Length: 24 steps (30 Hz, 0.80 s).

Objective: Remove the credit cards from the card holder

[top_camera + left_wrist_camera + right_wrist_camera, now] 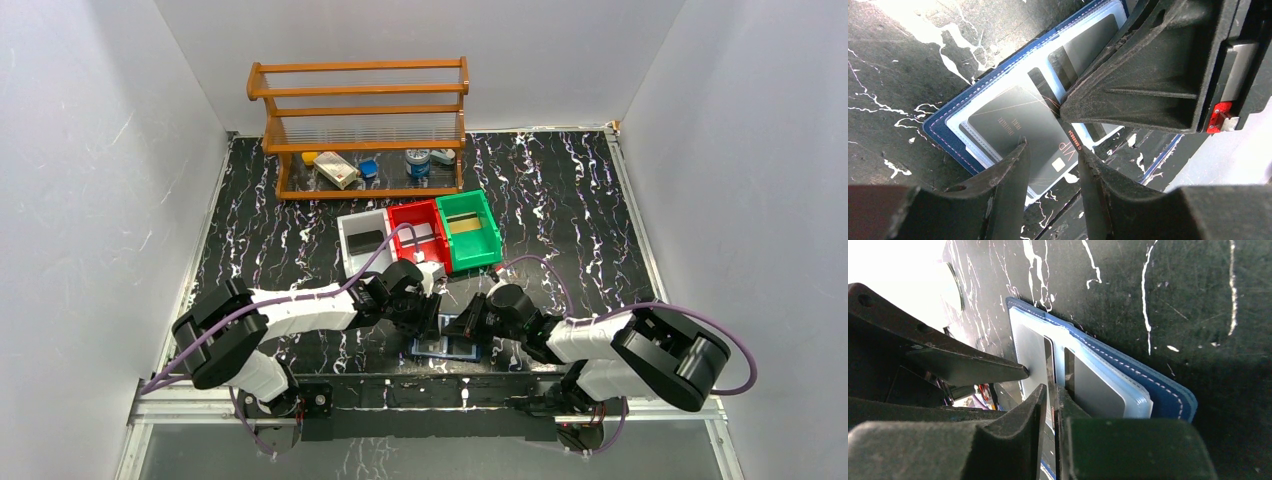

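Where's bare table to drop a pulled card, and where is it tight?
Free: marble right of the green bin, out to the right wall. Smaller patch left of the white bin, between the wooden rack and the left arm. Tight: near centre, where the left hand and the right hand, pinching a card, meet over the card holder, bins close behind.

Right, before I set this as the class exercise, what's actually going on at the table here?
Both arms are bent over the card holder, which lies open near the table's front edge. The right gripper is pinched on the thin edge of one card at the holder's sleeves. The left gripper is open, its fingers down on either side of a grey card that still lies within the holder. No card looks fully out yet.
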### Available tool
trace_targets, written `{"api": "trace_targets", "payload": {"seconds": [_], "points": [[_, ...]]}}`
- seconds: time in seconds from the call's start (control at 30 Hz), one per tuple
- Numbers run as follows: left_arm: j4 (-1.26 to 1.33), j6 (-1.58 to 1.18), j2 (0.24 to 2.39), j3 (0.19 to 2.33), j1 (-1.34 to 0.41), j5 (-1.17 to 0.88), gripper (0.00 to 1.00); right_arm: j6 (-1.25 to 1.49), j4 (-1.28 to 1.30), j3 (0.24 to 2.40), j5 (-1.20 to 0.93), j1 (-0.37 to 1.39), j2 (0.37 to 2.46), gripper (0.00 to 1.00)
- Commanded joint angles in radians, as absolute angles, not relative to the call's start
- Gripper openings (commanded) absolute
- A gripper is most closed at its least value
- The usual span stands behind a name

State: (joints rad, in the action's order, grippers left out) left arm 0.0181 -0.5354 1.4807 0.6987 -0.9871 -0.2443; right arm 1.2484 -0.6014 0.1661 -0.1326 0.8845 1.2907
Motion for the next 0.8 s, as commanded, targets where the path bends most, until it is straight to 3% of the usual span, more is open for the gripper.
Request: {"api": "trace_targets", "payload": {"seconds": [0.0,0.27,0.5,0.77], "points": [[-0.03,-0.53,1.436,0.682,-0.983,-0.223,0.39,1.24,-0.637,0.194,-0.142,0.885,1.298,0.18],[-0.064,-0.501,1.372,0.697,-0.983,-0.142,0.44,1.238,-0.6,0.206,-0.133,0.885,1.315,0.18],[-0.039,-0.503,1.435,0.697,-0.983,-0.2,0.43,1.239,-0.593,0.217,-0.134,0.885,1.331,0.2],[-0.09,-0.514,1.414,0.697,-0.983,-0.13,0.44,1.246,-0.592,0.21,-0.123,0.885,1.321,0.22]]}}
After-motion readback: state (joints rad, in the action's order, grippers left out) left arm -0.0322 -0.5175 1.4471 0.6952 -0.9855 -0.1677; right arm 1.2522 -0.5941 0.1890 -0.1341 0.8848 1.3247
